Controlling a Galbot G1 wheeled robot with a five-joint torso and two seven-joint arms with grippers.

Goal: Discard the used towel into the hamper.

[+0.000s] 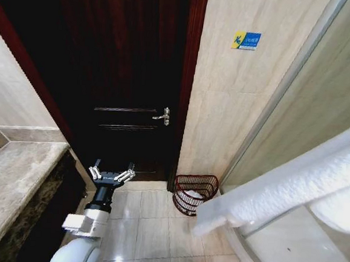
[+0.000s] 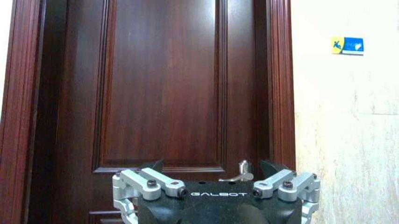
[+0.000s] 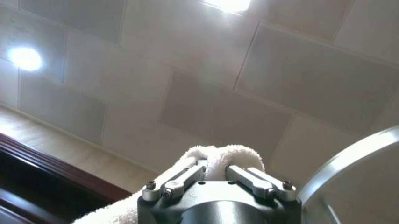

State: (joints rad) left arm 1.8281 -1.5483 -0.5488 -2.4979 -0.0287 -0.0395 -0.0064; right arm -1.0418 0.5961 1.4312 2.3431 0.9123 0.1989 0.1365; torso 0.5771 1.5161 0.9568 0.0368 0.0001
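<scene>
White fluffy towel (image 1: 292,183): right gripper (image 3: 215,175) jaws clamped on it, raised, for carrying. Dark red-brown wire hamper (image 1: 194,193): floor, far right. Left gripper (image 1: 111,175): jaws apart, idle.

Tiled bathroom: shower glass (image 1: 300,86), towel (image 1: 292,183)

White rounded arm, black wrist marked GALBOT, silver bolted linkages on left gripper (image 1: 111,174) and right gripper (image 3: 215,175).

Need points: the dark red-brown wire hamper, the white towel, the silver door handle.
Dark red-brown wire hamper (image 1: 190,182): head view, on its back rim.
White terry towel (image 1: 292,180): head view, mid-length of the draped roll.
Silver lever door handle (image 1: 163,115): head view, on the lever against the dark wooden door.
</scene>
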